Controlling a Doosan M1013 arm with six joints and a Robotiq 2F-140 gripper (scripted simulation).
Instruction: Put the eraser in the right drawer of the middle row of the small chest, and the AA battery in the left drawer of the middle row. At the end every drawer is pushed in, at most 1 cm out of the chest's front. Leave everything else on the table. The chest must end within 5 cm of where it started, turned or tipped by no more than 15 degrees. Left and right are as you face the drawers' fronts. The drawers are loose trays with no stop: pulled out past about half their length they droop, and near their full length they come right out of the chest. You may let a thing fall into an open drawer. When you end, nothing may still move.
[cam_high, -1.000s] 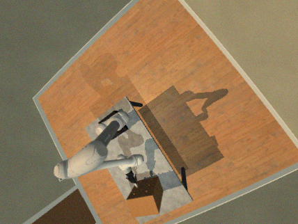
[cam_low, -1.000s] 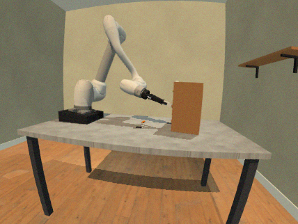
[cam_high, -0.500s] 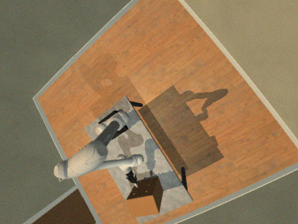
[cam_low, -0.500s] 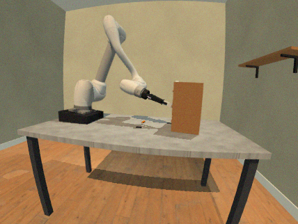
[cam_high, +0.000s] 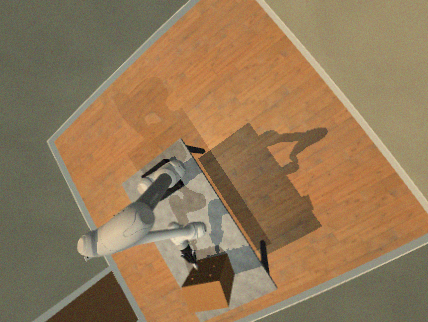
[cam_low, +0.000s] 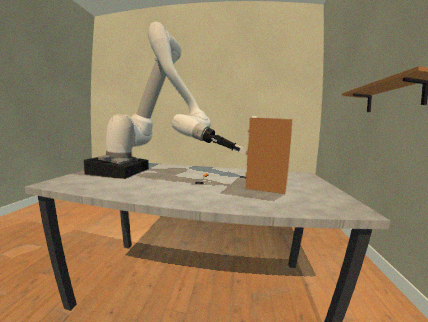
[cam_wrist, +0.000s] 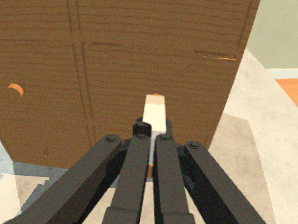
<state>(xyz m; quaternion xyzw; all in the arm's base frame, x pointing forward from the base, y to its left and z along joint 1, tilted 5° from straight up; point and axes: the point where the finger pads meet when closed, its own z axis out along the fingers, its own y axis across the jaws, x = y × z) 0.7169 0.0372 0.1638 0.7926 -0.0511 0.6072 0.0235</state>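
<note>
The chest (cam_high: 204, 296) (cam_low: 269, 155) (cam_wrist: 45, 118) stands upright on the table. My gripper (cam_high: 194, 266) (cam_low: 241, 149) (cam_wrist: 154, 109) is shut, its pale fingertip pads together with nothing seen between them. It points at the right drawer of the middle row (cam_wrist: 195, 95), just below its knob, at or very near the front. A thin orange line shows at that drawer's upper right edge; the front looks almost flush. The left drawer of the middle row (cam_wrist: 40, 100) looks pushed in. I cannot make out the eraser or the AA battery in any view.
On the table (cam_high: 260, 287) (cam_low: 150, 195), a small orange thing (cam_low: 205, 175) and a small dark thing (cam_low: 199, 183) lie between the arm's base and the chest; neither is clear enough to name. A wall shelf (cam_low: 385, 82) is at the right.
</note>
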